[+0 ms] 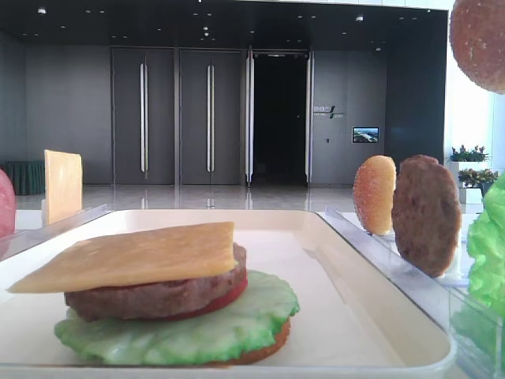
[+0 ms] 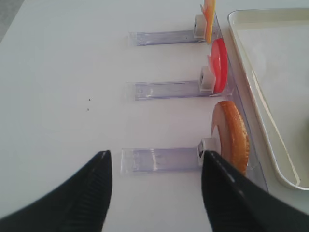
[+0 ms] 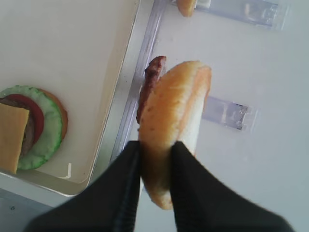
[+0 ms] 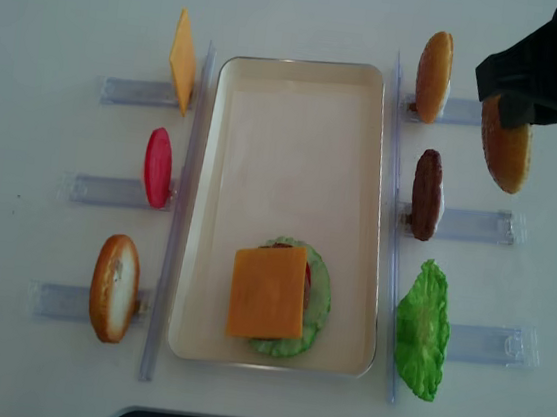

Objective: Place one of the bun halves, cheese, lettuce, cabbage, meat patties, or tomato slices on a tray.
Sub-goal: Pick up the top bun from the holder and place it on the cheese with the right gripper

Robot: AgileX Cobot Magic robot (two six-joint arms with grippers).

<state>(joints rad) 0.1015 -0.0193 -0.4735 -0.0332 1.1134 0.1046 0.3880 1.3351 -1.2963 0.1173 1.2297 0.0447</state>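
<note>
Pinching a bun half (image 3: pixel 166 125) edge-on, our right gripper (image 3: pixel 155 159) holds it above the table at about two o'clock from the tray (image 4: pixel 303 81). Our left gripper (image 2: pixel 157 169) hangs wide, holding nothing.

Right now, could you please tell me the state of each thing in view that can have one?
Right gripper: shut on the held bun half, lifted beside the tray.
Left gripper: open, empty.
Tray: holds a stack with a cheese slice on top.
Rack bun halves: on edge.
Rack patty: on edge.
Tomato slice: on edge.
Rack cheese: on edge.
Rack lettuce: on edge.
</note>
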